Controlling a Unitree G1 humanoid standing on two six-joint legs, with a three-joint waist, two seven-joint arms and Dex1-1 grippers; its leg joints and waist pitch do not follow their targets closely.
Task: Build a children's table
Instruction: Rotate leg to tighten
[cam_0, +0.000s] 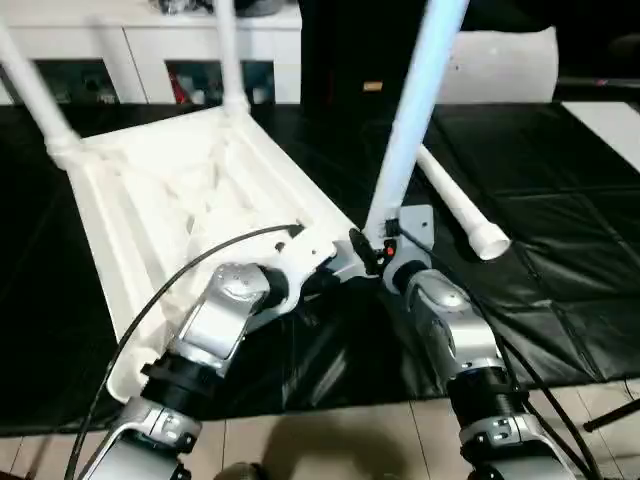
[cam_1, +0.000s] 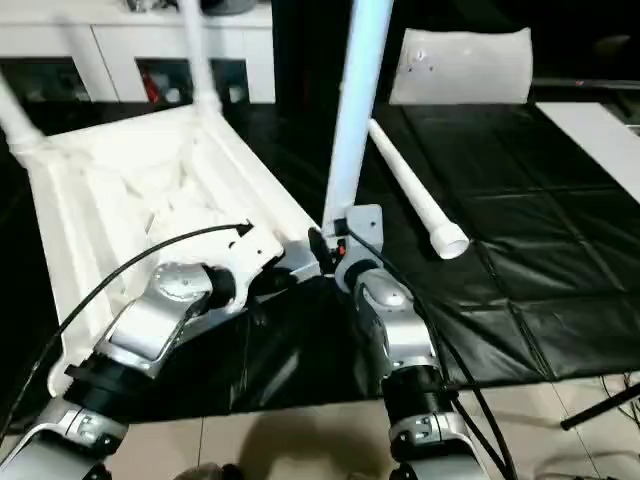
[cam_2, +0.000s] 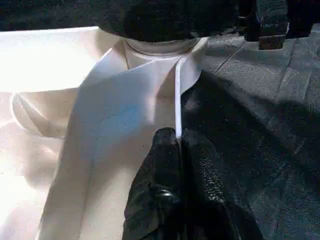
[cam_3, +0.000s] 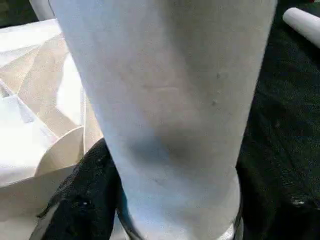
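One white children's tabletop (cam_0: 170, 200) was recorded lying underside up on a black sheet (cam_0: 560, 200), its ribbed underside and raised rim exposed. Two legs were seen standing in the far corner sockets: the far-left leg (cam_0: 35, 95) and the far-right leg (cam_0: 228, 55). A third leg (cam_0: 415, 110) was held tilted at the near corner socket (cam_2: 162, 50), its lower end between the black fingers (cam_3: 75, 200) of the right gripper (cam_0: 372, 250), which were clamped on it. A fourth leg (cam_0: 460, 205) was noted lying loose on the sheet, just right of the held one and apart from the tabletop. The left gripper (cam_2: 182, 145) was set at the tabletop's near edge, its fingers pressed together on the thin rim (cam_2: 177, 100). From the head views, the overall layout, both silver forearms and a white panel (cam_1: 460, 65) at the far side were catalogued, along with white cabinets (cam_0: 150, 50) behind. From the left wrist view, the pinch on the rim and the round socket just beyond it were made plain. From the right wrist view, the held leg's broad tapered shaft was seen close up, with ribbed underside beside it and the loose leg's end at the corner.
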